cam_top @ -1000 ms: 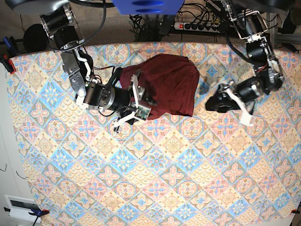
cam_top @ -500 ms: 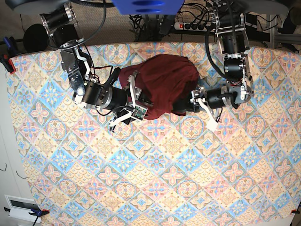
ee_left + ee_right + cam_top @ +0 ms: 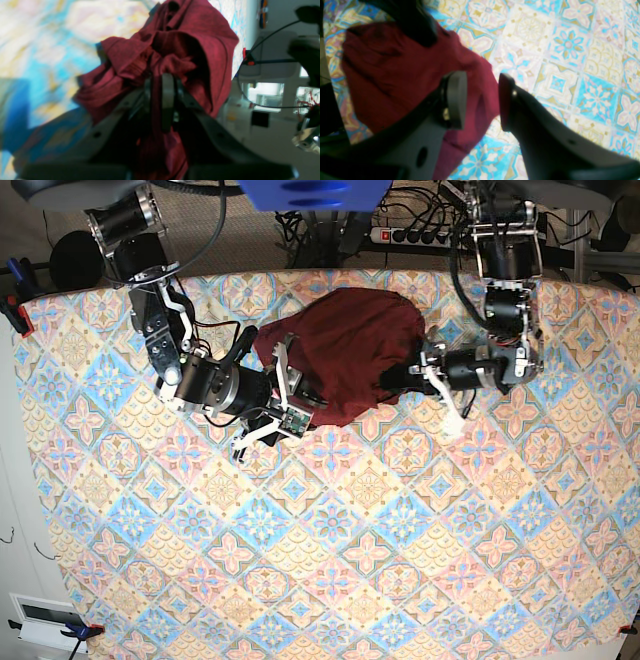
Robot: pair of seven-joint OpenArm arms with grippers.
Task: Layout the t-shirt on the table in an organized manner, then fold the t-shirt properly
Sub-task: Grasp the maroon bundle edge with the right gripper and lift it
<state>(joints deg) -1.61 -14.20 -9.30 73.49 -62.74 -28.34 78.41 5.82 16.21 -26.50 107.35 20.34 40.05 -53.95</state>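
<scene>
t-shirt (image 3: 350, 355): dark maroon, still a bunched heap, not spread. Sits on the far half of the table, close to the back edge and about midway along it. No sleeve, collar or hem can be picked out as laid flat; folds pile over each other in the left wrist view.

left gripper (image 3: 160, 82): jaws pinched together on a ridge of the t-shirt cloth, at the side of the heap that faces the left arm. Fabric runs between the pads and drapes down past them. Blurred, but the pinch itself reads clearly.

right gripper (image 3: 480, 100): jaws apart, hovering over the opposite edge of the heap, maroon cloth showing in the gap below. Cannot tell whether either pad touches the fabric. Nothing clamped.

table (image 3: 330, 560): pastel diamond-tile cloth, everything nearer than the t-shirt is bare pattern, so room to spread toward the near side.

progress: early, in my judgement. Layout step not done, fold step not begun. Only one grasp is in place.

left to do: second grasp on the right-arm side of the heap, pull the two holds apart to open the shirt, flatten body and sleeves, then fold.

risk: thin soft cloth, the pinch may hold several layers at once, so pulling could drag the lump instead of opening it.
</scene>
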